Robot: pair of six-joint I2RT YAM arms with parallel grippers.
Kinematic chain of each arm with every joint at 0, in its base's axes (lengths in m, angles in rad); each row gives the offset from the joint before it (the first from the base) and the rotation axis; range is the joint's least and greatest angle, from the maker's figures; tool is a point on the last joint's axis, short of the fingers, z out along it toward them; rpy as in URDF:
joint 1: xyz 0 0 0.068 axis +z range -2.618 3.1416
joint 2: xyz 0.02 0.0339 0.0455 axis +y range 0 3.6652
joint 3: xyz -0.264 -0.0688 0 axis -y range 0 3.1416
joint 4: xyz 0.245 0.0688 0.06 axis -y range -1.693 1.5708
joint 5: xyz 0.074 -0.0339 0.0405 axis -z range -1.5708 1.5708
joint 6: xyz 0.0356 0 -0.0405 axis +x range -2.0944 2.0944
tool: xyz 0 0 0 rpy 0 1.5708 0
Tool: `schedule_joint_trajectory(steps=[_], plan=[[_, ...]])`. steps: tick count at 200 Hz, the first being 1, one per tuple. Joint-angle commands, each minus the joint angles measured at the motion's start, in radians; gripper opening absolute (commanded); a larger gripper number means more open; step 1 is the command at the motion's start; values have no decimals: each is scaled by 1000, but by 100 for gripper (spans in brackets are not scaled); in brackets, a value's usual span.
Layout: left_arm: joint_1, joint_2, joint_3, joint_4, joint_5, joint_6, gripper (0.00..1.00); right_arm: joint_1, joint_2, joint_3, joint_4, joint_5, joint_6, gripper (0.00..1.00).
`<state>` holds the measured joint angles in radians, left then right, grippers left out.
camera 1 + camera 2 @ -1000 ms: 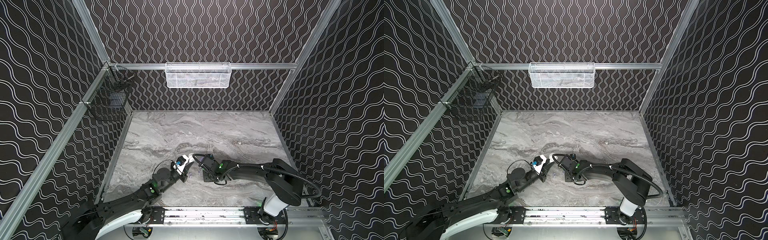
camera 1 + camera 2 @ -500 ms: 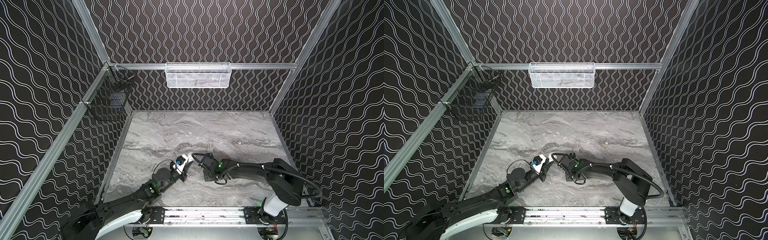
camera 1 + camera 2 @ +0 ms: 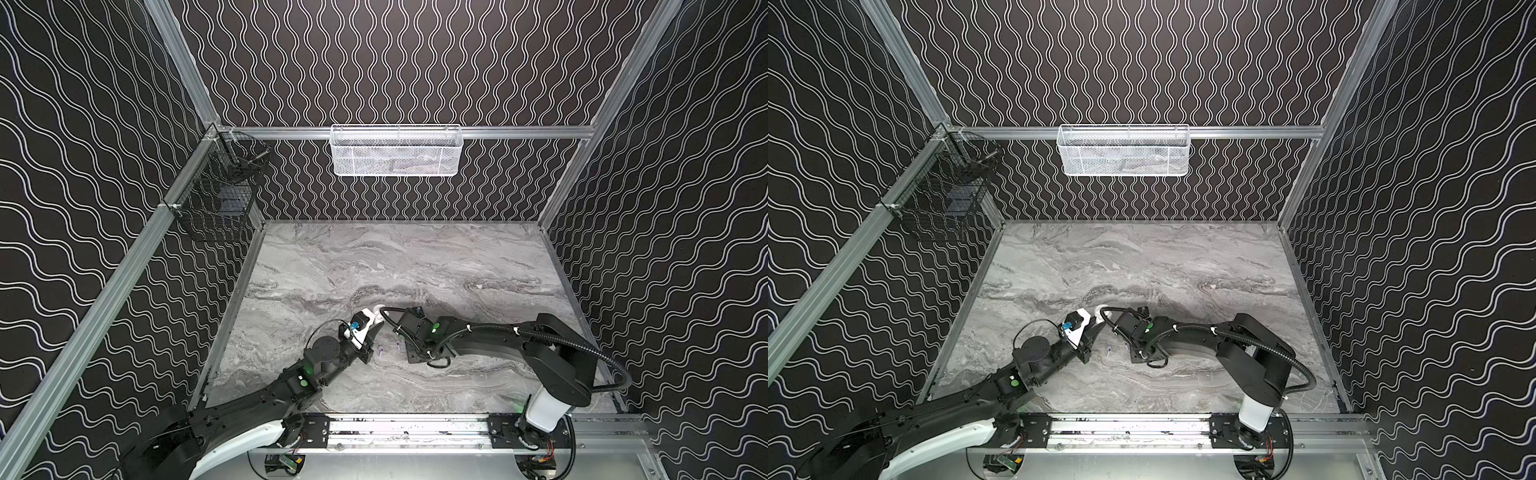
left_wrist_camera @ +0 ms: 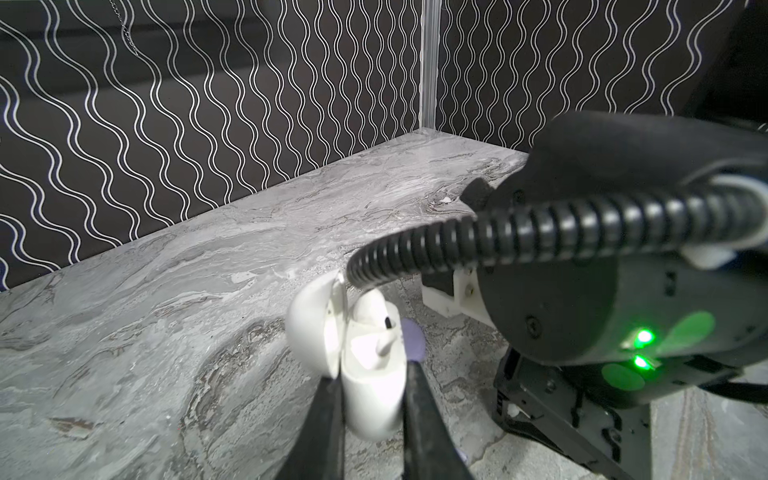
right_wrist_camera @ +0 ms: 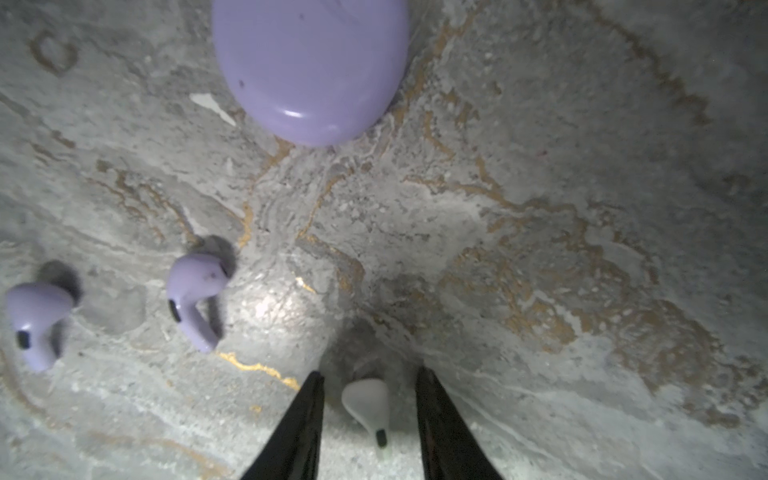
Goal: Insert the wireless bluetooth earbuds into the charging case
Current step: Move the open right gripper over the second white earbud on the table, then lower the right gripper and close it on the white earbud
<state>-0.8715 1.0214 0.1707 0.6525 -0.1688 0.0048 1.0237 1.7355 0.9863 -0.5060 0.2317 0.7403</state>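
Your left claw is clenched on the white case, whose lid is hinged open, and one white earbud sits inside. Your right claw is released, its jaws straddling the other white earbud, which lies on the table with a gap on each side. Two lavender earbuds lie loose nearby, apart from each other. The closed lavender case rests on the table near them.
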Motion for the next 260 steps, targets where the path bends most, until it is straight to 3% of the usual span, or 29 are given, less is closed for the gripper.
schedule_joint_trajectory(steps=[1,260], plan=[[1,-1,3,13,-3,1,0,0,7,5,-25,10,-5,39],[0,-8,3,-2,-31,-3,0,-1,27,38,-57,14,-15,29]])
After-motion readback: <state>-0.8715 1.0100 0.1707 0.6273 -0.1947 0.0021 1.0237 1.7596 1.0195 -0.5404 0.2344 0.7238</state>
